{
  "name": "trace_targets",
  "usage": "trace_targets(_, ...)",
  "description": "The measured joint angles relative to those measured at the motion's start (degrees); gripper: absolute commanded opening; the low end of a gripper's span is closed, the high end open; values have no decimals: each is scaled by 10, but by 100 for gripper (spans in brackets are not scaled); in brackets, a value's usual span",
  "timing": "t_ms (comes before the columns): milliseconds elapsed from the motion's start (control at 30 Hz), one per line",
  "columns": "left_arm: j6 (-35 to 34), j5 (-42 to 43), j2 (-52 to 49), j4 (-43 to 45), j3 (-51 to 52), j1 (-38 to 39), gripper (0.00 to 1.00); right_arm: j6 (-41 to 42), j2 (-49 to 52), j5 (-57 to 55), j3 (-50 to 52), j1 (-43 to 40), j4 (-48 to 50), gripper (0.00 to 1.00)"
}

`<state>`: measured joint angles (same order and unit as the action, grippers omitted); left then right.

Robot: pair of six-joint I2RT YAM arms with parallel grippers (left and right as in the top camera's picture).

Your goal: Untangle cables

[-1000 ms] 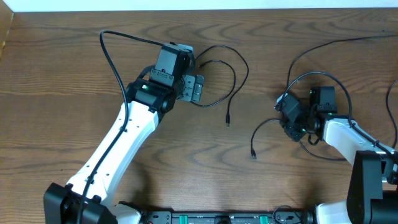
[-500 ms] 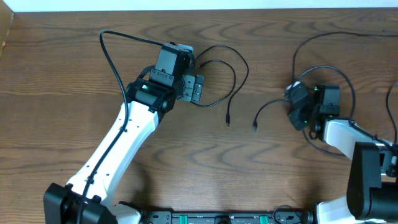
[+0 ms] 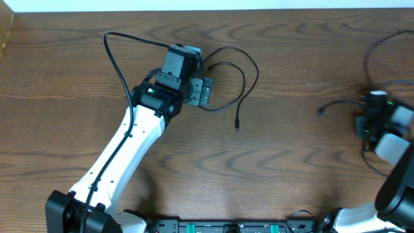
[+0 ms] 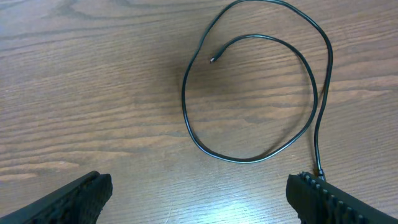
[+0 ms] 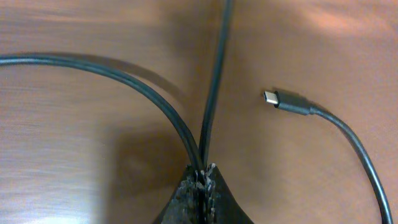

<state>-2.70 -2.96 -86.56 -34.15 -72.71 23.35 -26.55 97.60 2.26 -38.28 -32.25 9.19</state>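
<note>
Cable loop (image 4: 185,106) beside left tool (image 3: 204,92)

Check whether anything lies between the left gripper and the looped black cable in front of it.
Nothing visible does. The left gripper is open, and only bare table lies between its fingers and the cable loop. One strand of that loop reaches one finger.

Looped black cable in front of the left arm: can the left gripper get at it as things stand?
Probably yes. The left gripper is open, and the cable lies loose on bare table just ahead of it, with nothing between.
</note>
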Motion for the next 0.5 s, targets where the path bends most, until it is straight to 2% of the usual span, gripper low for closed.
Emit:
trace_targets(267, 0, 0, 0, 0, 0, 0, 95, 74, 1, -8, -4, -137, 41, 1)
trace_targets(500, 0, 0, 0, 0, 0, 0, 95, 173, 1, -9, -6, -214, 70, 1)
